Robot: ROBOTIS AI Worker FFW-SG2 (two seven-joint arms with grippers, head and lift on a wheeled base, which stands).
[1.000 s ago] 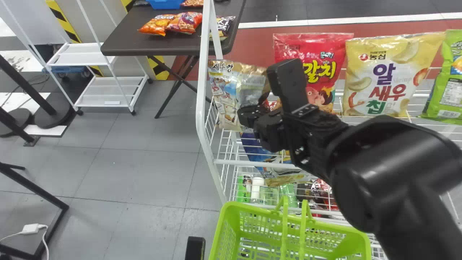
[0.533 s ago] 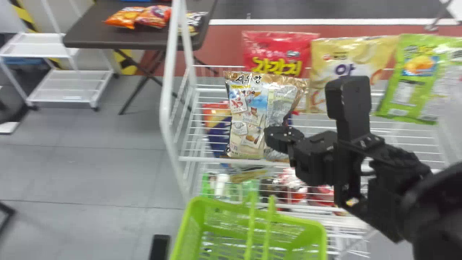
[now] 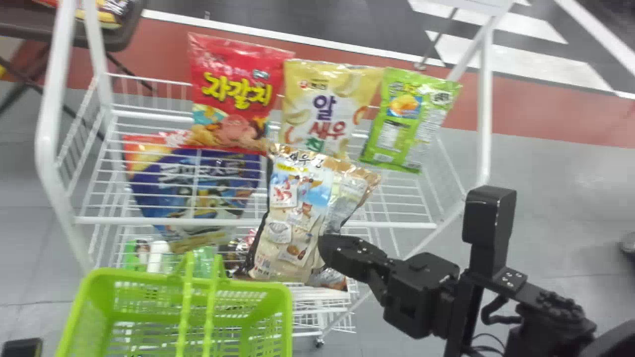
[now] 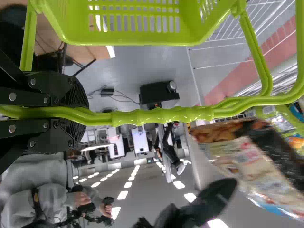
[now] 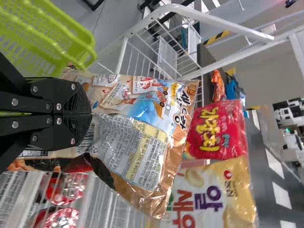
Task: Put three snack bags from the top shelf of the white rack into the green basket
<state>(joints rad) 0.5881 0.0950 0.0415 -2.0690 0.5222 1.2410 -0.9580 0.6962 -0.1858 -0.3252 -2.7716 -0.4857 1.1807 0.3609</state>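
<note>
My right gripper (image 3: pixel 342 253) is at the lower centre of the head view, shut on the edge of a beige snack bag (image 3: pixel 297 213) held in front of the rack, right of and above the green basket (image 3: pixel 290 317). In the right wrist view the gripper (image 5: pixel 90 114) pinches that bag (image 5: pixel 142 128). Red (image 3: pixel 238 89), yellow (image 3: pixel 322 104) and green (image 3: pixel 407 119) bags stand on the top shelf of the white rack (image 3: pixel 397 224). My left gripper (image 4: pixel 85 114) is shut on the basket's handle (image 4: pixel 161 115); the beige bag (image 4: pixel 256 166) is near it.
A blue snack bag (image 3: pixel 198 183) and a white-capped bottle (image 3: pixel 158 255) are on lower rack levels behind the front bar. The rack's white left post (image 3: pixel 47 144) rises beside the basket. A dark table (image 3: pixel 114 39) stands at the upper left.
The head view has swung to the right. My right gripper has drawn the beige bag back from the top shelf and to the right.
</note>
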